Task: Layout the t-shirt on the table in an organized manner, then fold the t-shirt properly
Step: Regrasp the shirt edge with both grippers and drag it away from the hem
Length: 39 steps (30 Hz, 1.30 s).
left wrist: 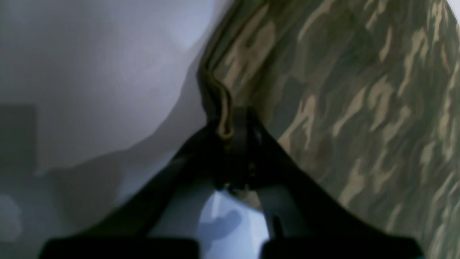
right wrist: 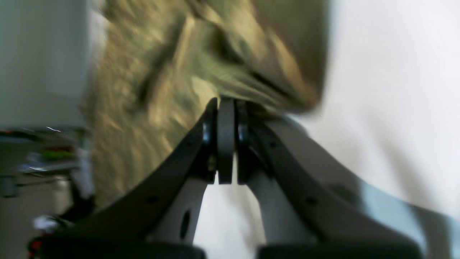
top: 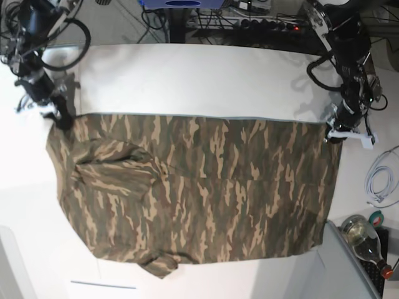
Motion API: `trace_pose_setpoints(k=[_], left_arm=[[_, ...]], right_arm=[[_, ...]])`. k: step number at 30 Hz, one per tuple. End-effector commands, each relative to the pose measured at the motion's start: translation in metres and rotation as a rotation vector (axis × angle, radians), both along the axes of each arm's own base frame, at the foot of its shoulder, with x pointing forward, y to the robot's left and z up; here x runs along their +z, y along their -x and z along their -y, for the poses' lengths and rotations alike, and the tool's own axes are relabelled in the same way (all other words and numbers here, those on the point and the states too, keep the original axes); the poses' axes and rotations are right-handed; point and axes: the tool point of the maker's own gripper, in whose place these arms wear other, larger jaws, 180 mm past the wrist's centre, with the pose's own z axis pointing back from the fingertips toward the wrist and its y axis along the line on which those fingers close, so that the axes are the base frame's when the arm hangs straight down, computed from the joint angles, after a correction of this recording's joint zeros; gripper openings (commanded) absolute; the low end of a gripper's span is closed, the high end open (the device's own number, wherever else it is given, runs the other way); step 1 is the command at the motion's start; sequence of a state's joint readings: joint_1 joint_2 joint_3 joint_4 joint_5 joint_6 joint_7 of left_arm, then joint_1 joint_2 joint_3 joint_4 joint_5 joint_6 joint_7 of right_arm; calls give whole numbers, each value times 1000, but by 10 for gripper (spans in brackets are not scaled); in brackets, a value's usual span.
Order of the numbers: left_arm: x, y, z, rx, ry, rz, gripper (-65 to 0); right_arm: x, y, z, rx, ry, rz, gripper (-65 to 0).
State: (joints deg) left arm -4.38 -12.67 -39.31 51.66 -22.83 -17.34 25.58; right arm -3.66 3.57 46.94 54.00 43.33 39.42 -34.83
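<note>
The camouflage t-shirt lies spread wide across the white table, its straight far edge stretched between the two arms. At the right end of that edge my left gripper is shut on the cloth. In the left wrist view the hem runs into the closed left gripper. At the far left corner of the shirt my right gripper is shut. In the blurred right wrist view the right gripper has its jaws together, with the t-shirt edge caught at the tips.
A glass bottle and a grey bin edge sit at the front right, with a white cable coiled beside the table. Cables and a power strip run behind the far edge. A thin dark line marks the front left.
</note>
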Motion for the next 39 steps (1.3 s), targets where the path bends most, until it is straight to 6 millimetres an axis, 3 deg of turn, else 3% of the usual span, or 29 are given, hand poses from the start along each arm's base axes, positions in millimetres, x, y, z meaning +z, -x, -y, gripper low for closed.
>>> trace_pose_setpoints(k=[1,6,7,9,13,15,27,34,39], left_arm=[[6,6,-9,-4,-36,-11,-650],[11,18,-7,-16,-66,-7,-650],[11,18,-7,-17,-67,-7,-650],[10,19,-6,-15,-65,-8,-650],[10,19,-7,-14,-66,-8,-650],[10,19,-8,-15,-68,-9,-650],[11,18,-7,-18,-69,-8,-650],[12,20,-11,-14,-76,-10,-650],[12,20,-11,-14,-76,-10,-650]], right_arm=[[15,-9,9,2,32,50,-650],[10,3,13,-2,33,-5,-641],[6,10,9,9,20,-34,-612],[0,23,4,41,6,-76,-519],[-4,46,0,-21,-64,-91,-224],[-3,53,5,-62,-71,-84,-155],[-18,17,-4,-41,-27,-98,-176],[-20,13,-1,-68,-18,-85,-182],[-20,25,6,-83,10,-90,-254]])
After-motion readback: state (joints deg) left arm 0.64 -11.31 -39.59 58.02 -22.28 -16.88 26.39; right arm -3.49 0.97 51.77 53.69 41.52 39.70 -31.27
